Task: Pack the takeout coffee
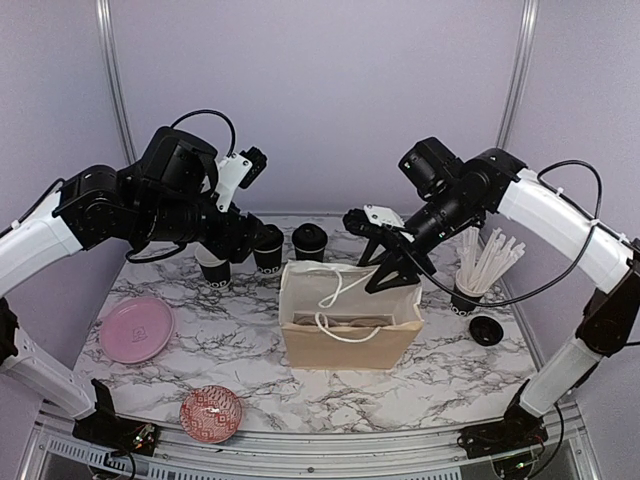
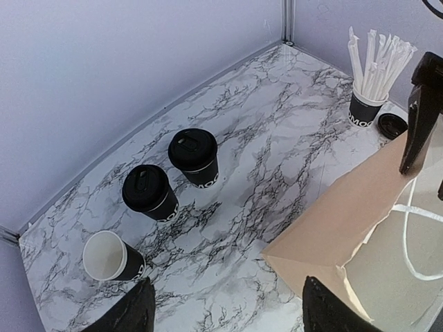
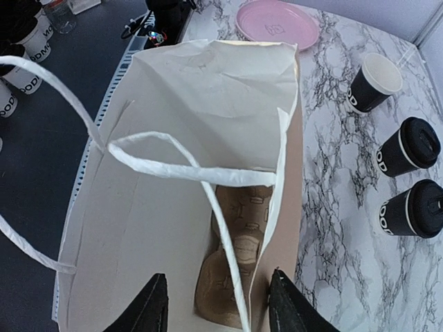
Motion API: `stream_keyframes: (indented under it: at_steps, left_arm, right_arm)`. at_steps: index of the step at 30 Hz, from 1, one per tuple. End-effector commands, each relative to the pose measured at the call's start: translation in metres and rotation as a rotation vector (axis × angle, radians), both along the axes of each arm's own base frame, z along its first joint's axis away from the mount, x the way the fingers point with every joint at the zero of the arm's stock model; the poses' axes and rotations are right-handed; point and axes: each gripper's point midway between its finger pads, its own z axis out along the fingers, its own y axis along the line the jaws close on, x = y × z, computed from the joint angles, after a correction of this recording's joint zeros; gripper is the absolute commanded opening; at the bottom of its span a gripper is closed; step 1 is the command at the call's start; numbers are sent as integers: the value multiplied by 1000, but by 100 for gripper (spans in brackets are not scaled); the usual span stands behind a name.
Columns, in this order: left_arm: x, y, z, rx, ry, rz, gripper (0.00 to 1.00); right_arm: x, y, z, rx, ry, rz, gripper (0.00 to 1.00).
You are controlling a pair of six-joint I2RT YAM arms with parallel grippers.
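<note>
Standing in a row on the back left of the counter are the three takeout coffees: an unlidded cup at the left end, a middle lidded cup and a right-hand lidded cup. All three are upright and none is in the bag.

The paper bag stands open at the centre of the counter, tan outside and white inside, with its white cord handles draped over the mouth. A brown cardboard carrier lies on the bag's floor. No cup is seen inside.

The left gripper hangs above the counter to the left of the bag. Its jaws are spread and nothing is between them.

The right gripper is at the bag's mouth, over the rear right rim. Its jaws stand apart. A handle cord passes between them but does not look pinched.

On the far right are a straw cup filled with white straws and, just beside it, a loose black lid. A pink plate lies front left and a red patterned bowl sits at the near edge.
</note>
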Motion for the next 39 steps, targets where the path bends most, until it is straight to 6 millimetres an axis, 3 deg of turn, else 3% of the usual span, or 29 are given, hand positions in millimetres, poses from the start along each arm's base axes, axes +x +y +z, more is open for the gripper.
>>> stream_keyframes:
  at_steps: [1, 7, 16, 22, 26, 28, 34, 39]
  left_arm:
    - [5, 4, 19, -36, -49, 24, 73]
    - [5, -4, 12, -26, -35, -8, 73]
    - [-3, -16, -2, -14, 3, -84, 73]
    - [-4, -21, -6, -9, 8, -111, 73]
    - [-4, -24, -11, 7, 4, -132, 73]
    - [-2, -24, -11, 24, -8, -131, 73]
    - [4, -22, -13, 49, -30, -111, 74]
    - [7, -26, -16, 60, -28, -116, 75]
  right_arm:
    - [-34, -8, 19, 60, 21, 71, 49]
    - [-69, -2, 14, 34, 30, 141, 51]
    - [-58, -2, -5, -40, -62, 101, 51]
    - [-68, -2, -6, -56, -73, 126, 53]
    - [-99, 0, -1, -37, -17, 219, 58]
    - [-115, 0, -9, -53, 2, 261, 58]
    - [-111, -3, -30, -116, -50, 232, 58]
    - [-111, -2, -32, -121, -63, 235, 58]
